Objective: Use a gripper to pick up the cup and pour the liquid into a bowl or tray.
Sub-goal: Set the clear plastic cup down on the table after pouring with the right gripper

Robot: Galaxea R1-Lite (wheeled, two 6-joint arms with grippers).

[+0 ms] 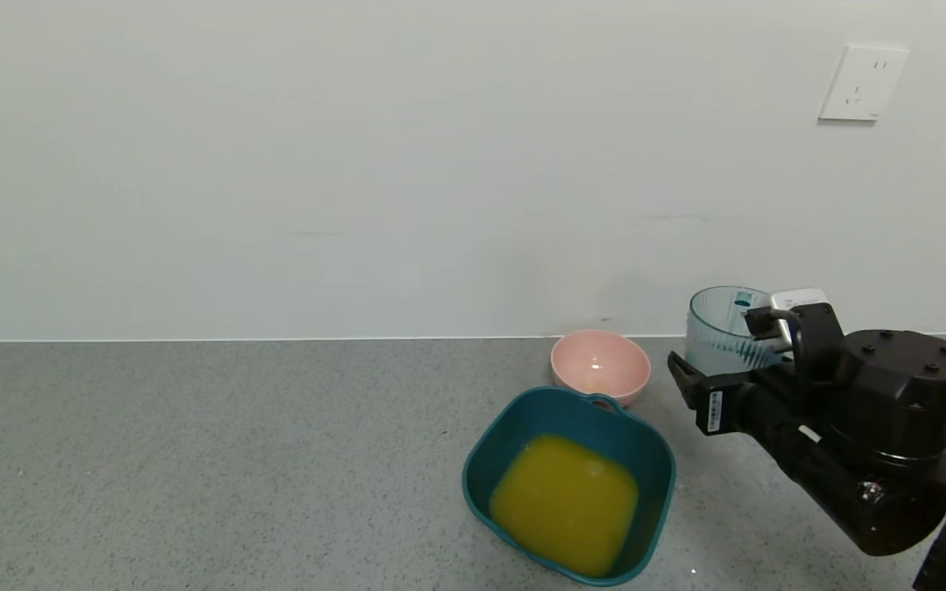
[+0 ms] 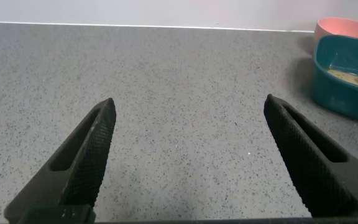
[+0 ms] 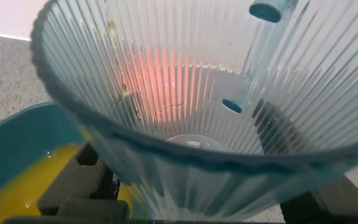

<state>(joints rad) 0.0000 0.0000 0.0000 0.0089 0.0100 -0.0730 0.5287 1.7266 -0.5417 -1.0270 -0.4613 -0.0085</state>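
Speckled grey stone surface (image 1: 235,460) runs back to a plain white wall (image 1: 358,164); white wall socket (image 1: 861,82) sits on the wall, upper right.

Large dark teal square plastic tub (image 1: 481,472) stands on the surface, right of centre, near the front edge. Opaque orange-yellow liquid (image 1: 565,502) lies pooled in the tub's bottom.

Small round pink bowl (image 1: 599,366) stands directly behind the tub, just beside its rear rim handle, in front of the wall.

Translucent blue-grey ribbed plastic tumbler (image 1: 719,330) is right of the pink bowl and behind-right of the tub, held above the surface between the jaws of the black right pincer (image 1: 727,369).

Black left pincer (image 2: 188,155) hangs above bare surface, with tub and bowl off to its right.
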